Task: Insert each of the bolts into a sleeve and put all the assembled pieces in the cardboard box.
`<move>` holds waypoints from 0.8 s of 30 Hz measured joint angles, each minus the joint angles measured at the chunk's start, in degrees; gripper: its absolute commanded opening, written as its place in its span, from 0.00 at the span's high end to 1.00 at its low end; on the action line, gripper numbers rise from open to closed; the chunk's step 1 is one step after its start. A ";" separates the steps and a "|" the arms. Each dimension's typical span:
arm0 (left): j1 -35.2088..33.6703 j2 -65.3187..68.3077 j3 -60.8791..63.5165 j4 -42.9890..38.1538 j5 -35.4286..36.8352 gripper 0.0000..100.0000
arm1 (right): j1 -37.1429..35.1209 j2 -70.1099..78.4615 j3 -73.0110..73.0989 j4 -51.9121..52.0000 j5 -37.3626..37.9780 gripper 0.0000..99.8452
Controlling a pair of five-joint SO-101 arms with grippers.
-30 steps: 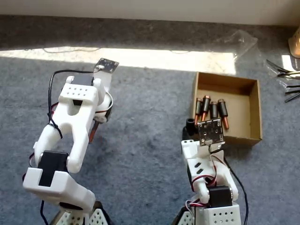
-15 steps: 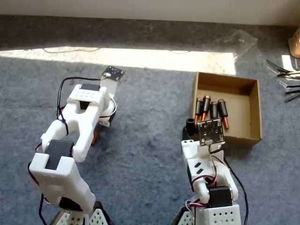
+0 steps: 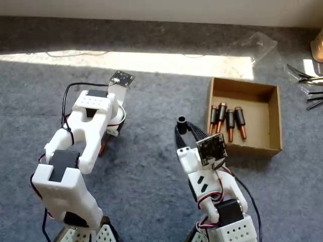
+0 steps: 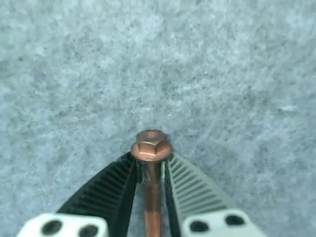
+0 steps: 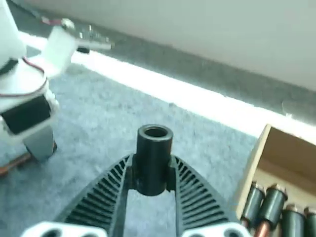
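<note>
Left wrist view, bolt [image 4: 151, 187]: you see a copper-coloured bolt with a hex flange head, gripped by its shank. The head pokes out past the fingertips, over the grey counter [image 4: 222, 74].
Sleeve [image 5: 154, 158]: a short black tube, standing upright with its open end up. In the high view it sits near the cardboard box's left wall, outside the box.
Assembled pieces [image 3: 230, 120]: four bolts already in sleeves lie side by side on the box floor, black sleeves toward the far wall and copper ends toward you.
Cardboard box [image 3: 270, 101]: shallow and open-topped, resting on the counter to the right of your right arm.
Left pincer [image 4: 151, 159]: clenched on the bolt, with a ribbed black finger on either side of the shank. It is low over the counter and well apart from the box.
Right pincer [image 5: 152, 162]: clenched around the sleeve's lower half.
Left arm [image 3: 86, 131]: white, bent forward over the left half of the counter.
Right arm [image 3: 207, 176]: white, angled toward the gap between the left arm and the box.
Background: a sunlit strip [image 3: 151, 61] crosses the far side. A clear plastic bag [image 3: 257, 43] lies beyond the box, and thin black strips [image 3: 308, 91] lie at the right edge.
</note>
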 measured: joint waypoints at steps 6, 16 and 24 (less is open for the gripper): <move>0.00 0.00 0.00 0.00 0.00 0.99 | -5.63 0.00 0.00 -4.22 0.00 0.99; 0.00 0.00 0.00 0.00 0.00 0.99 | -14.33 0.00 0.00 -4.40 0.00 0.99; 0.00 0.00 0.00 0.00 0.00 0.99 | -14.33 0.00 0.00 -8.35 0.00 0.99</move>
